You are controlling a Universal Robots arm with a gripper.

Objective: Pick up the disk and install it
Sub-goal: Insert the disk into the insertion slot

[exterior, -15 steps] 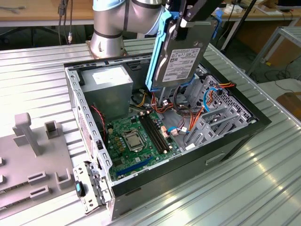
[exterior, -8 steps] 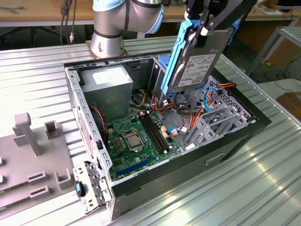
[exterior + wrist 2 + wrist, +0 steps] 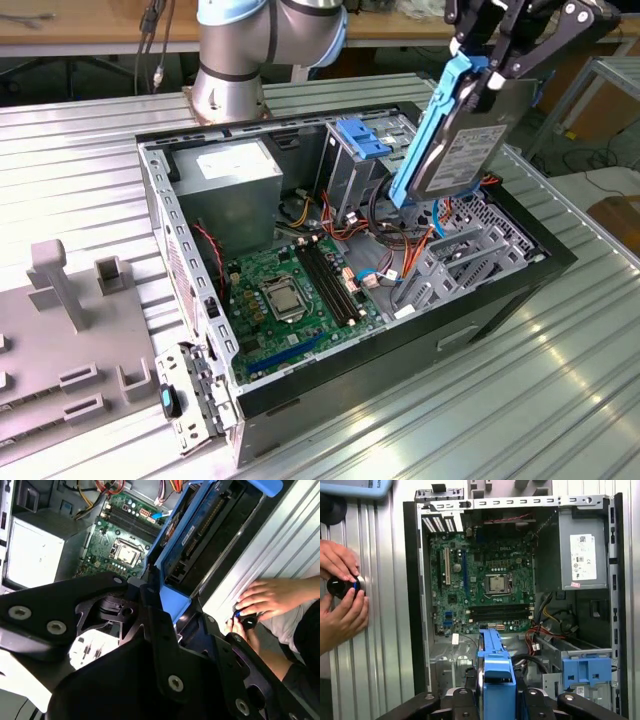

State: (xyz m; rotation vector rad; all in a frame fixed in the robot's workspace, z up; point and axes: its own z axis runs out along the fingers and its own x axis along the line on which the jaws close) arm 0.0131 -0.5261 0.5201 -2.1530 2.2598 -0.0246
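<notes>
My gripper is shut on the disk, a black-and-silver drive with a white label and blue side rails. The drive hangs tilted on edge above the open computer case, over the drive-bay end at the exterior view's right. In the second wrist view the disk shows its circuit-board side past the black gripper linkage. In the first wrist view its blue rail stands out between the fingers, above the case's cable area.
Inside the case lie the green motherboard, a grey power-supply box, orange and red cables and a bare blue bracket in a bay. A person's hands hold a black knob beside the case. A grey fixture stands at the exterior view's left.
</notes>
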